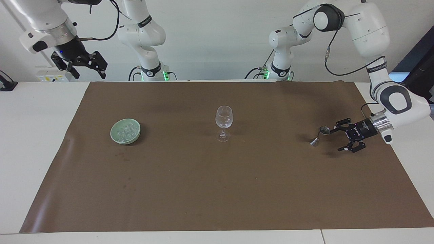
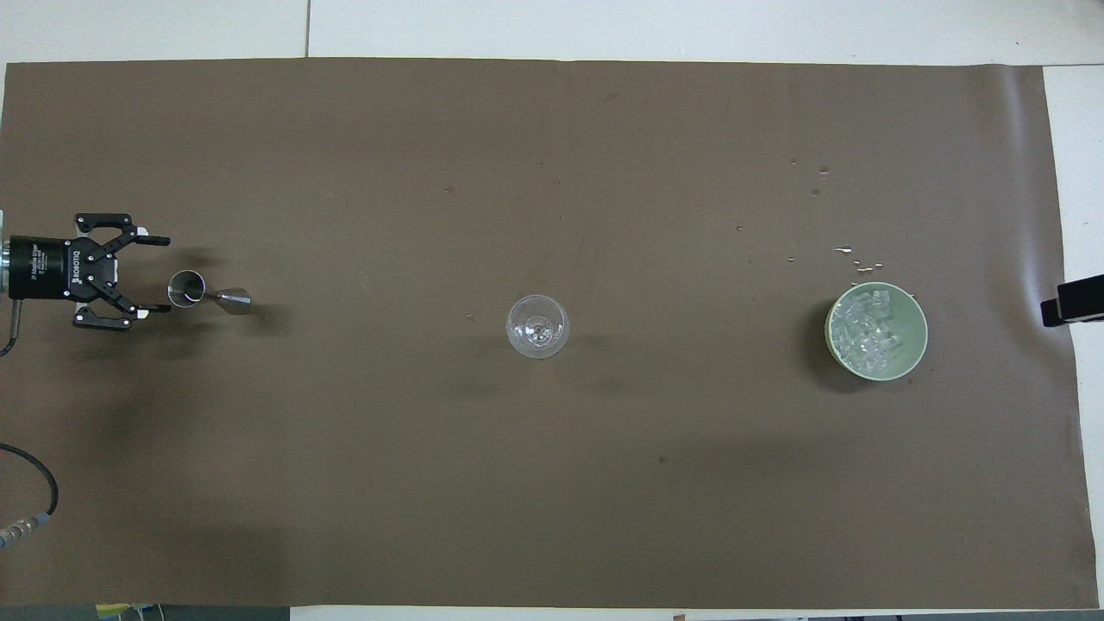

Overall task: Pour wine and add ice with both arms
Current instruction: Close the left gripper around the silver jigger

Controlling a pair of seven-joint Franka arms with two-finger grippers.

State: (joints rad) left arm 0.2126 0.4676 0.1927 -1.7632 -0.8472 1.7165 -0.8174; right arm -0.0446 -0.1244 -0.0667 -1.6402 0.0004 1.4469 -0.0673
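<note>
Left gripper (image 1: 335,139): it hung low over the brown mat (image 1: 217,189) near the table's edge at the left arm's end, wrist slanted down, fingers spread wide with nothing between them.
Jigger (image 1: 319,135): it stood upright on the mat just beside the left fingertips, toward the table's middle from them; its long axis was vertical, upper cup open. No liquid could be made out in it.
Key relation: the gripper pointed slantwise down toward the jigger, one fingertip close by the upper cup's rim, though contact could not be told; in the overhead view the cup lay level with the gap between the two fingers, not yet inside it.
Judged step: the reach for the jigger looked nearly done; a short advance and a squeeze at the narrow waist seemed to be what remained.
Right gripper (image 1: 86,67): it waited high by the table's short edge beyond the bowl, at the right arm's end, fingers apart and empty.
Wine glass (image 1: 223,122): it stood upright at the mat's middle, well apart from the jigger.
Bowl (image 1: 115,135): pale green, toward the right arm's end, holding the ice (image 1: 125,131).
Surface: a few droplets marked the mat by the bowl.
Room: a plain white wall stood by the arms' bases.
</note>
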